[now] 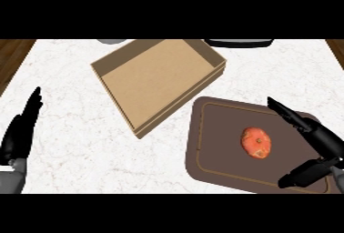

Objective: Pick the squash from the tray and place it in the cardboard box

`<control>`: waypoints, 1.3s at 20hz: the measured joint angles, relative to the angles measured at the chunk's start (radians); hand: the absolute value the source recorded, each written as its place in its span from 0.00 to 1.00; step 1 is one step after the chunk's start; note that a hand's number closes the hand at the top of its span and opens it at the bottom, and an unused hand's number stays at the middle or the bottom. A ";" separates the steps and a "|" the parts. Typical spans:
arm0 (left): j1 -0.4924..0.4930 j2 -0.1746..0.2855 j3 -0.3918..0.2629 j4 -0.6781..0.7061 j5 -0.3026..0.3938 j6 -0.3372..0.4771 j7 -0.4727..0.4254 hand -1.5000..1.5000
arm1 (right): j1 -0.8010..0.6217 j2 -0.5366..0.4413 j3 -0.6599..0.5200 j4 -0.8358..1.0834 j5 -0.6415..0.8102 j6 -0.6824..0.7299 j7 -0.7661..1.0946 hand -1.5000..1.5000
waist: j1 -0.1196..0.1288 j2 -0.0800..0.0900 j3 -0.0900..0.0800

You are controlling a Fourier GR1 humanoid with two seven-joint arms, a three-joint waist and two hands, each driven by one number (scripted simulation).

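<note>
Squash [256, 142] lies on the brown tray [214, 152] in the lower right of the frame. It is orange, sits roughly mid-tray, and nothing touches it. The right hand [321, 136] hangs over the tray's right side, fingers straight and thumb spread wide, holding nothing, with the squash just to its left. The cardboard box [154, 75] lies open in the upper centre, one edge near the tray's upper left corner. At the left edge the left hand [19, 132] rests over the white counter [74, 154] — fingers straight, pointing up, empty.
</note>
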 measured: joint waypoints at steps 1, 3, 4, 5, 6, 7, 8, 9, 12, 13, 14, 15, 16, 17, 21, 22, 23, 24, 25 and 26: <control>0.000 0.005 -0.001 0.001 -0.006 0.000 0.000 0.50 | 0.007 0.003 -0.011 0.044 -0.020 0.031 -0.062 0.00 | 0.002 0.001 0.000; 0.006 0.009 -0.001 0.006 -0.013 -0.004 -0.007 0.50 | 0.009 0.010 -0.021 0.140 -0.024 0.086 -0.197 0.00 | 0.006 0.001 0.000; 0.004 0.010 -0.002 0.009 -0.019 -0.003 -0.008 0.50 | -0.007 0.002 -0.027 0.189 -0.011 0.096 -0.246 0.00 | 0.007 0.000 0.000; -0.004 0.014 0.000 0.011 -0.021 -0.008 -0.001 0.50 | -0.029 -0.003 -0.030 0.236 0.011 0.089 -0.283 0.00 | 0.008 0.000 0.000; 0.000 0.017 0.000 0.007 -0.022 -0.013 0.003 0.50 | -0.051 -0.012 -0.031 0.276 0.038 0.076 -0.312 0.00 | 0.010 -0.001 0.000; -0.005 0.017 0.001 0.011 -0.026 -0.013 0.005 0.50 | -0.074 -0.025 -0.034 0.305 0.063 0.061 -0.336 0.00 | 0.010 -0.001 -0.001; -0.009 0.016 0.001 0.019 -0.032 -0.010 0.001 0.50 | -0.097 -0.041 -0.034 0.336 0.092 0.044 -0.356 0.00 | 0.011 -0.001 -0.001; -0.001 0.012 -0.003 0.011 -0.036 -0.008 0.001 0.50 | -0.117 -0.061 -0.029 0.354 0.128 0.024 -0.366 0.00 | 0.014 -0.002 -0.001; -0.011 0.013 -0.003 0.011 -0.043 -0.010 0.009 0.50 | -0.177 -0.119 0.015 0.379 0.235 -0.004 -0.379 0.00 | 0.016 -0.003 -0.003; -0.002 0.016 0.002 0.008 -0.040 -0.014 0.005 0.50 | -0.191 -0.133 0.032 0.378 0.266 -0.009 -0.379 0.00 | 0.015 -0.005 -0.003; 0.001 0.014 0.002 0.006 -0.041 -0.015 0.004 0.50 | -0.207 -0.147 0.049 0.381 0.294 -0.009 -0.381 0.00 | 0.014 -0.005 -0.003; 0.002 0.010 0.001 0.009 -0.046 -0.012 -0.003 0.50 | -0.233 -0.155 0.067 0.394 0.325 -0.010 -0.381 0.00 | 0.016 -0.005 -0.004; -0.001 0.013 0.005 0.009 -0.045 -0.016 0.001 0.50 | -0.265 -0.159 0.085 0.399 0.350 -0.002 -0.365 0.00 | 0.017 -0.005 -0.004; -0.004 0.016 0.009 0.017 -0.043 -0.024 0.001 0.50 | -0.284 -0.165 0.104 0.398 0.376 0.004 -0.357 0.00 | 0.014 -0.006 -0.004; 0.003 -0.006 0.002 0.012 -0.058 -0.011 0.002 0.50 | -0.366 -0.169 0.183 0.393 0.486 0.031 -0.293 0.00 | 0.011 -0.008 -0.005; 0.008 -0.006 0.005 0.014 -0.061 -0.012 -0.002 0.50 | -0.378 -0.162 0.199 0.387 0.508 0.042 -0.276 0.00 | 0.008 -0.008 -0.005; 0.008 0.001 0.011 0.005 -0.059 -0.018 0.006 0.50 | -0.390 -0.156 0.214 0.386 0.528 0.054 -0.262 0.00 | 0.007 -0.009 -0.006; 0.012 0.002 0.016 0.002 -0.062 -0.018 0.011 0.50 | -0.394 -0.155 0.223 0.376 0.543 0.068 -0.251 0.00 | 0.004 -0.010 -0.005; 0.011 -0.004 0.017 -0.001 -0.067 -0.014 0.017 0.50 | -0.401 -0.138 0.234 0.377 0.562 0.075 -0.235 0.00 | 0.002 -0.010 -0.006; 0.003 -0.007 0.023 0.011 -0.068 -0.016 0.014 0.50 | -0.399 -0.128 0.242 0.376 0.582 0.076 -0.230 0.00 | -0.001 -0.010 -0.006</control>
